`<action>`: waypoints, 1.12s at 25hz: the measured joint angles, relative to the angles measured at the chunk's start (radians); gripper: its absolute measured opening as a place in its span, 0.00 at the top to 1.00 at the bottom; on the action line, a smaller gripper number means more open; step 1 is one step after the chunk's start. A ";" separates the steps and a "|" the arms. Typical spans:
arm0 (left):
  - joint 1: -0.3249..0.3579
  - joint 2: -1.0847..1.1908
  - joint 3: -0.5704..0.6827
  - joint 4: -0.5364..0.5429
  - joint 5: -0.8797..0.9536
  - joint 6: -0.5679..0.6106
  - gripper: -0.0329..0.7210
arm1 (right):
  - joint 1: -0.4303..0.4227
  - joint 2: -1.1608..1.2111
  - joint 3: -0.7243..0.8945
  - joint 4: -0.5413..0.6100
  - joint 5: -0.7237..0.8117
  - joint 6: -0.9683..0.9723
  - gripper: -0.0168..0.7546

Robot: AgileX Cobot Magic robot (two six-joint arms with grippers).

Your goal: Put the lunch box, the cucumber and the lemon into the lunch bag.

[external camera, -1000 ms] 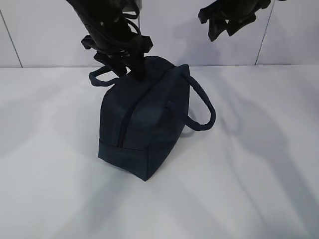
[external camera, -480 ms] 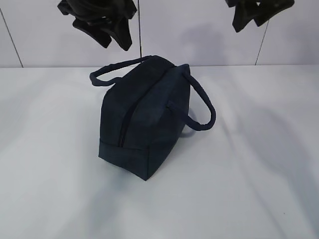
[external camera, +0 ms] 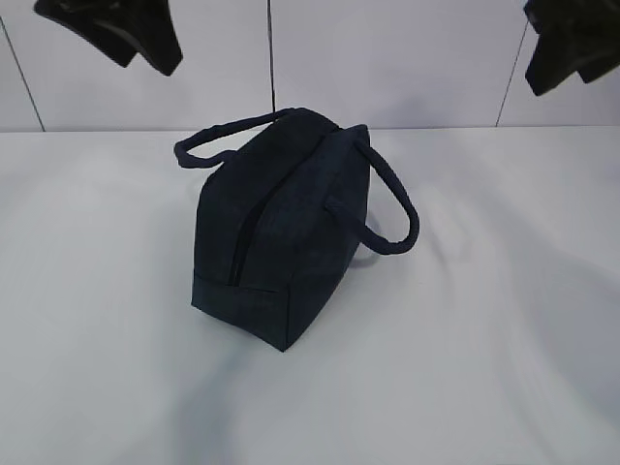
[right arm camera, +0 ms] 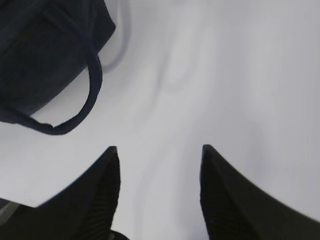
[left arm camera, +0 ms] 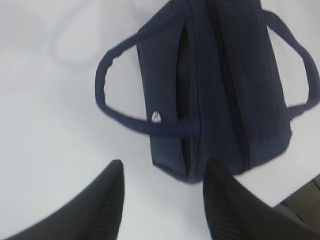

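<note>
The dark navy lunch bag (external camera: 281, 223) stands on the white table, its top zipper line (external camera: 247, 232) looking shut and its two loop handles (external camera: 397, 208) hanging to the sides. In the left wrist view the lunch bag (left arm camera: 225, 85) lies beyond the fingertips. The right wrist view catches only a corner and one handle of the lunch bag (right arm camera: 40, 55). My left gripper (external camera: 145, 53) (left arm camera: 163, 165) hangs high at the upper left, open and empty. At the upper right my right gripper (external camera: 562, 58) (right arm camera: 159, 148) is also open and empty. The lunch box, cucumber and lemon are out of view.
The white table (external camera: 484, 368) spreads around the bag, and a white panelled wall (external camera: 387, 68) rises behind it. A dark edge (left arm camera: 302, 205) shows at the lower right of the left wrist view.
The left gripper has lifted off the bag's top and swung up to the left. The right gripper has moved up and to the right. The bag has stayed put.
</note>
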 joint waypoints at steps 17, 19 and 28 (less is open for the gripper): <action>0.000 -0.493 0.399 0.015 0.007 -0.007 0.60 | 0.000 -0.439 0.446 0.025 0.000 0.010 0.47; 0.000 -0.534 0.442 0.015 0.009 -0.007 0.60 | 0.000 -0.504 0.475 0.025 0.000 0.010 0.47; 0.000 -0.732 0.647 0.011 0.012 -0.007 0.64 | 0.000 -0.753 0.556 0.016 0.004 0.010 0.47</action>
